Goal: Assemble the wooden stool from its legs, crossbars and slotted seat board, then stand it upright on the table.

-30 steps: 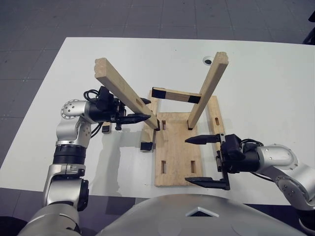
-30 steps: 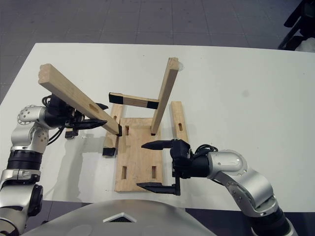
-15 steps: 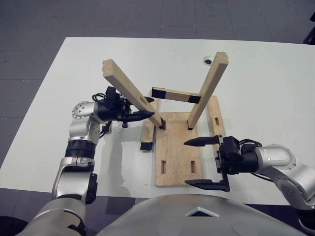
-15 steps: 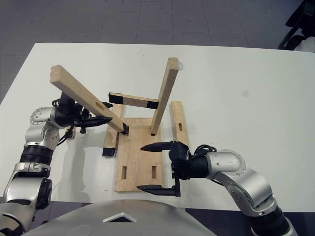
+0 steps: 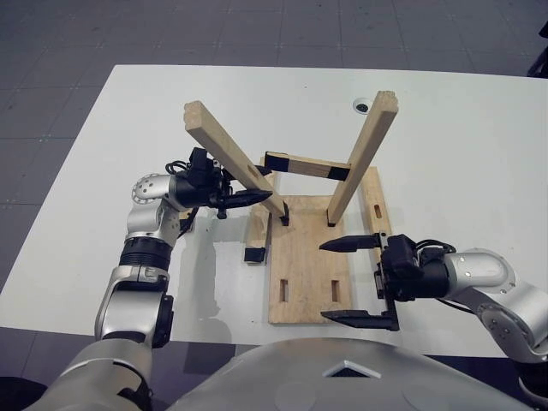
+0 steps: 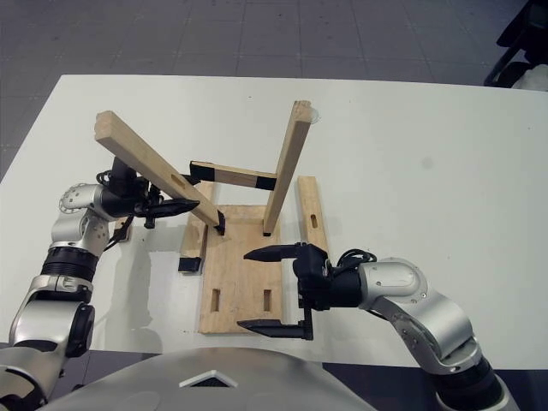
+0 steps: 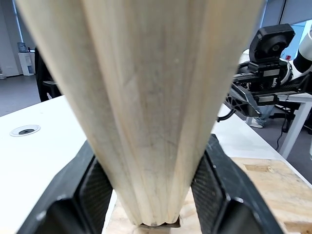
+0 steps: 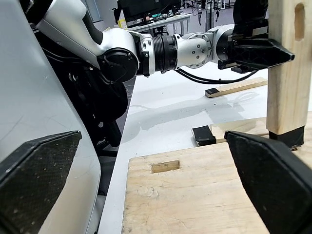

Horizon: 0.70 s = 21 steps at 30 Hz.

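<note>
The slotted seat board (image 5: pixel 308 261) lies flat on the white table (image 5: pixel 462 145). One wooden leg (image 5: pixel 364 154) stands in its far right slot, and a black-tipped crossbar (image 5: pixel 306 165) sticks out from it to the left. My left gripper (image 5: pixel 259 196) is shut on a second leg (image 5: pixel 229 157). That leg tilts, with its black-tipped foot on the board's far left corner. The left wrist view has this leg (image 7: pixel 146 97) clamped between the pads (image 7: pixel 92 192). My right gripper (image 5: pixel 325 281) is open, hovering over the board's near right part.
A loose slotted bar (image 5: pixel 374 205) lies along the board's right side. Another piece with a black end (image 5: pixel 253 253) lies at its left side. A round cable hole (image 5: pixel 361 105) is at the far side of the table. The table's near edge runs just below the board.
My left gripper has moved right with the leg. The leg now stands steeper, and its foot has shifted onto the board's far left corner. The right gripper has barely moved.
</note>
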Available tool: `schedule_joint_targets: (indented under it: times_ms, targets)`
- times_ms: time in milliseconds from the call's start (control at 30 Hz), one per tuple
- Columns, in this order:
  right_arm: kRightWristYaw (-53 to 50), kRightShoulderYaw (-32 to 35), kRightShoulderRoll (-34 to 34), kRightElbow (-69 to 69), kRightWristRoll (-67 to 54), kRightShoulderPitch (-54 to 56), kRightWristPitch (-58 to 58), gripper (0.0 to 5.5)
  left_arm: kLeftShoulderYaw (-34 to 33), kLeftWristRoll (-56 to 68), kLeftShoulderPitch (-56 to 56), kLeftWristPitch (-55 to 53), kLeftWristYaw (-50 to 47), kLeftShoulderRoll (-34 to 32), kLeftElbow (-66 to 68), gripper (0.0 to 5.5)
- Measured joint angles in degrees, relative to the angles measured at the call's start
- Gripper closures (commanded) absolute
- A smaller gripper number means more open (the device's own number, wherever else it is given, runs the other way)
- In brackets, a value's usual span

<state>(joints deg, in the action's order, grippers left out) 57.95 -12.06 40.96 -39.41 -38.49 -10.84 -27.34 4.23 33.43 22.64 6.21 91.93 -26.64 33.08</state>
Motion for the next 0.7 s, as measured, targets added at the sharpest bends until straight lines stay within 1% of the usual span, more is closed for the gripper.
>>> schedule_joint_targets:
  times_ms: [300, 467, 700]
  targets:
    - [-0.9, 0.0, -0.1, 0.0, 0.0, 0.0, 0.0, 0.0, 3.1, 1.3, -1.7, -3.9, 0.0, -4.3, -5.4, 3.45]
    - [-1.2, 0.0, -0.3, 0.0, 0.0, 0.2, 0.0, 0.0, 2.4, 1.0, -1.7, -3.4, 0.0, -3.9, -3.5, 3.45]
    - [-1.6, 0.0, -0.4, 0.0, 0.2, 0.1, 0.2, 0.0, 0.4, 0.0, -1.4, -1.2, -0.1, -0.4, 0.5, 3.45]
